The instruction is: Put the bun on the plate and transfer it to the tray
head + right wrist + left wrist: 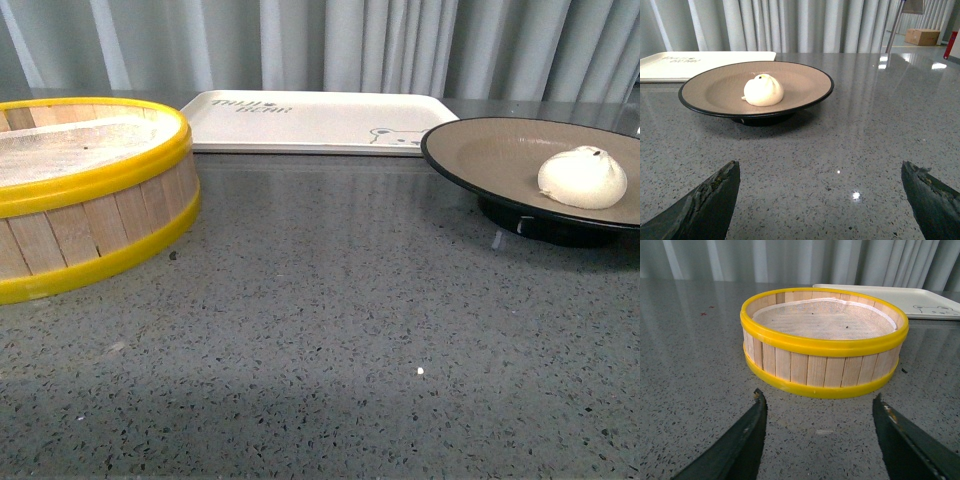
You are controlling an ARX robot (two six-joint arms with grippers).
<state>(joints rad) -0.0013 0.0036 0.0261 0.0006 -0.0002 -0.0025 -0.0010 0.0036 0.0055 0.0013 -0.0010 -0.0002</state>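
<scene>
The white pleated bun (pixel 583 178) lies inside the beige plate with a black rim (pixel 480 150) at the right of the table. The cream tray (pixel 300 120) with a bear face lies flat at the back, left of the plate. In the right wrist view the bun (pixel 763 90) sits on the plate (pixel 705 90) ahead of my right gripper (pixel 820 172), which is open, empty and well short of the plate. The tray's corner shows there too (pixel 690 65). My left gripper (pixel 817 402) is open and empty. Neither gripper shows in the front view.
A yellow-rimmed wooden steamer basket (pixel 80 200) stands at the left, empty, just ahead of the left gripper in the left wrist view (pixel 825 340). The tray corner shows behind it (pixel 920 300). Grey speckled tabletop (pixel 330 330); curtains behind.
</scene>
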